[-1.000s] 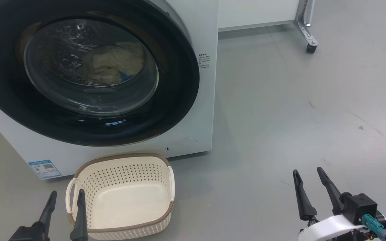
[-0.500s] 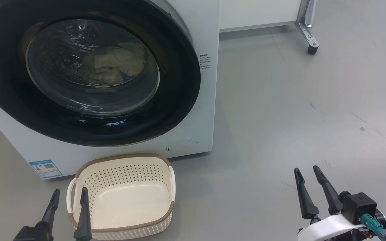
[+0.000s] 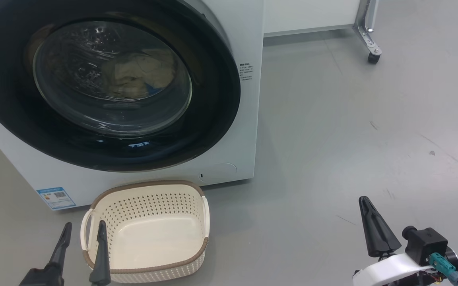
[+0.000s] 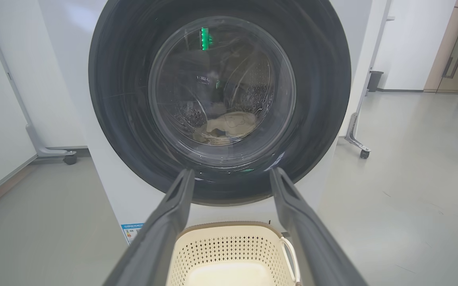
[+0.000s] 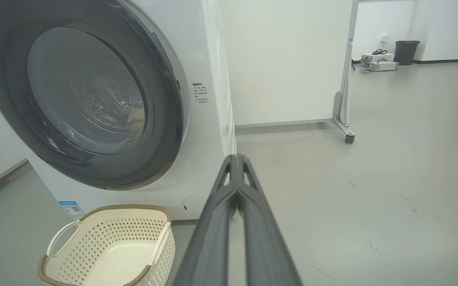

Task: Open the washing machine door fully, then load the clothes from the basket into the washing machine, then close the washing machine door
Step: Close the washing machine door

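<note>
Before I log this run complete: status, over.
Left gripper open by basket, right gripper shut, empty. Washing machine door closed, clothes inside, basket empty. Nothing blocking.

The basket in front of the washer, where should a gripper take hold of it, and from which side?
Probably the white loop handle on the basket's left end, taken from above: it bows out from the side, leaving a gap for a finger, and the open left gripper is right by it. The basket is upright and empty.
</note>
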Controlling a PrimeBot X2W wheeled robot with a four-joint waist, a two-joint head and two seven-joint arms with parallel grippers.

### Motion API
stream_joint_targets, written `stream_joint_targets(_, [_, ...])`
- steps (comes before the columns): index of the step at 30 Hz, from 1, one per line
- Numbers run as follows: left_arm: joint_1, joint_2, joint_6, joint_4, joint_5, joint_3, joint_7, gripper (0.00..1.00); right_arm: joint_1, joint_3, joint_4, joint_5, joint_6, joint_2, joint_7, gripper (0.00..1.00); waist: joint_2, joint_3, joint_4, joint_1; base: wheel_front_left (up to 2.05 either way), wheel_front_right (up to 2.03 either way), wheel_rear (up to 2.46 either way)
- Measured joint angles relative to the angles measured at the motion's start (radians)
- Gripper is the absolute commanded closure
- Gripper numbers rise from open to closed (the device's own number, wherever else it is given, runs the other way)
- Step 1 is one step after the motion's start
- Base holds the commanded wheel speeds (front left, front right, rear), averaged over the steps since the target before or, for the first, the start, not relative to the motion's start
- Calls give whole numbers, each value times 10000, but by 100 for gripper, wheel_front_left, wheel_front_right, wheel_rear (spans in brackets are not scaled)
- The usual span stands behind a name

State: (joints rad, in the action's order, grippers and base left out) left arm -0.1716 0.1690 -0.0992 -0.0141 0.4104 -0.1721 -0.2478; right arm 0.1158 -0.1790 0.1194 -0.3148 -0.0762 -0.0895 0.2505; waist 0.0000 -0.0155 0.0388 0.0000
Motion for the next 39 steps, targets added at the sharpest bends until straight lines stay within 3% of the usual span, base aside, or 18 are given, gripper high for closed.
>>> stream_joint_targets(10, [-3,-44,-13,299,-180,-224,0,0,3,61,-201,-12,13,-90,-140,100,0,179,148,0,0,0,0])
stream_joint_targets(16, [151,-211,-12,581,-345,-562,-2,0,-238,251,-387,8,-4,-633,-276,100,0,590,391,0,0,0,0])
stream_joint_targets(28, [1003,-642,8,738,-443,-986,-12,0,-2270,439,-393,263,-188,-1647,-903,100,0,1532,1449,0,0,0,0])
stream_joint_targets(39, [1825,-888,224,734,-646,-1407,-13,0,-4471,186,-27,433,-299,-2050,-1452,100,0,2512,2541,0,0,0,0])
